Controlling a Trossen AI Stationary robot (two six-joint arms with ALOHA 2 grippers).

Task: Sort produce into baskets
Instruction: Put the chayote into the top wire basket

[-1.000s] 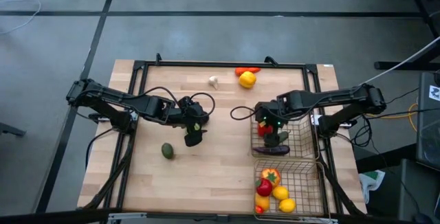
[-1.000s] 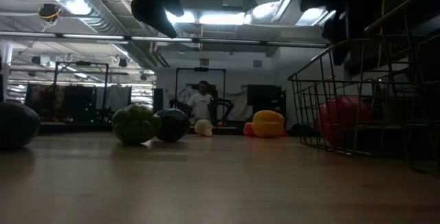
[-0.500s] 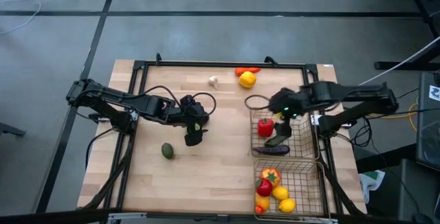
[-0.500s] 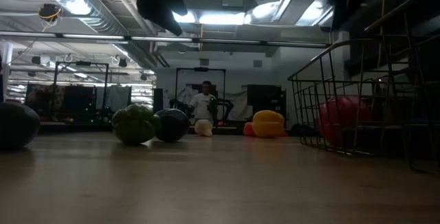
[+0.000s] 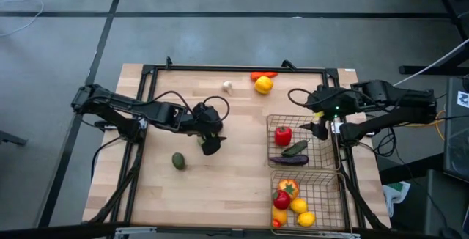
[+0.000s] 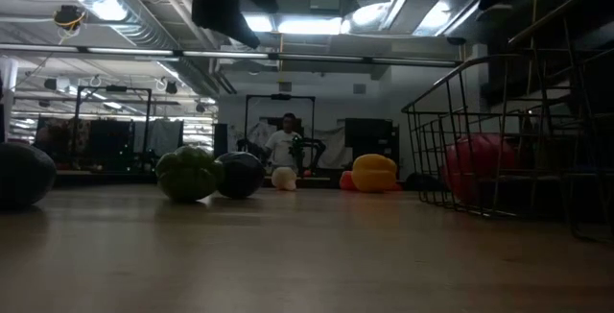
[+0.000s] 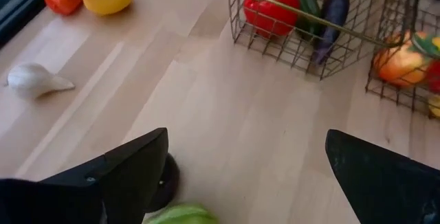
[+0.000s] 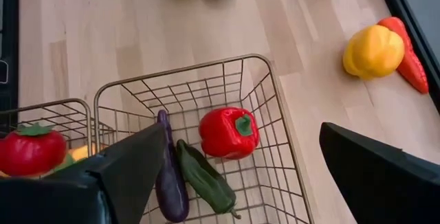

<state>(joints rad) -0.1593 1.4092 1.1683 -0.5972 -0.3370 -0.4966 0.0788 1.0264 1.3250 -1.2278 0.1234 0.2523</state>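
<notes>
My left gripper hangs open above a green pepper and a dark round piece at the table's middle left. My right gripper is open and empty, high over the right rim of the far basket. That basket holds a red pepper, a green piece and a purple eggplant. The near basket holds a tomato, a red piece and lemons. An avocado, a garlic, a yellow pepper and an orange-red pepper lie on the wood.
A black frame runs round the table's edges. Cables loop from both wrists over the wood. Bare wood lies between the avocado and the baskets. In the low view a person stands far off in the room behind the table.
My right gripper has risen and drawn back from over the far basket toward the table's right edge, staying open; the red pepper, green piece and eggplant now show uncovered. My left gripper has turned a little at the wrist without leaving its place.
</notes>
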